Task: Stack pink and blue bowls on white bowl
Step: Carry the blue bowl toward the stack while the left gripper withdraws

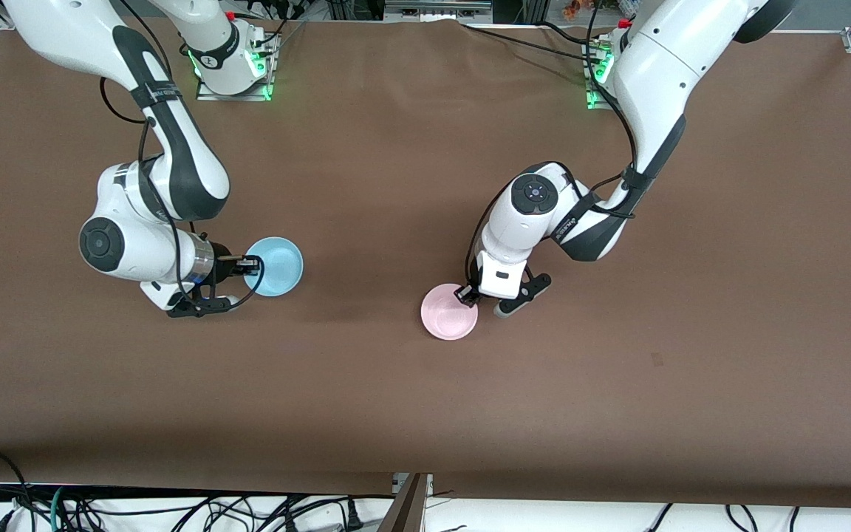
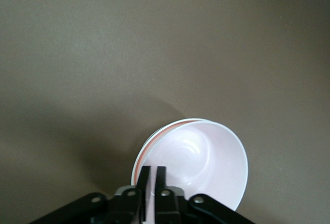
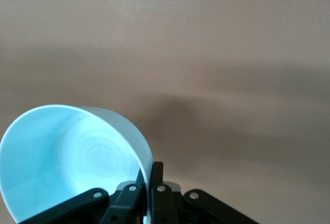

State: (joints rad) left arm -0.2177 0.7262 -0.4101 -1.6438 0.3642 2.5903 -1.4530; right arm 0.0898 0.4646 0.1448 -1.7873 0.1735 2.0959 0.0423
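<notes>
The pale pink bowl (image 1: 446, 314) sits near the middle of the table. In the left wrist view its inside (image 2: 201, 162) shows, with a thin white rim (image 2: 146, 147) just outside its own, so it seems nested in the white bowl. The white bowl is hidden under it in the front view. My left gripper (image 1: 465, 295) (image 2: 154, 175) is closing on the pink bowl's rim, one finger on each side of it. My right gripper (image 1: 252, 264) (image 3: 149, 175) is shut on the rim of the sky blue bowl (image 1: 275, 266) (image 3: 67, 157). It holds that bowl tilted, a little above the table toward the right arm's end.
The brown table cover (image 1: 425, 414) is bare between the two bowls and toward the front camera. The arm bases (image 1: 233, 66) stand along the table's edge farthest from the front camera. Cables hang below the table's near edge.
</notes>
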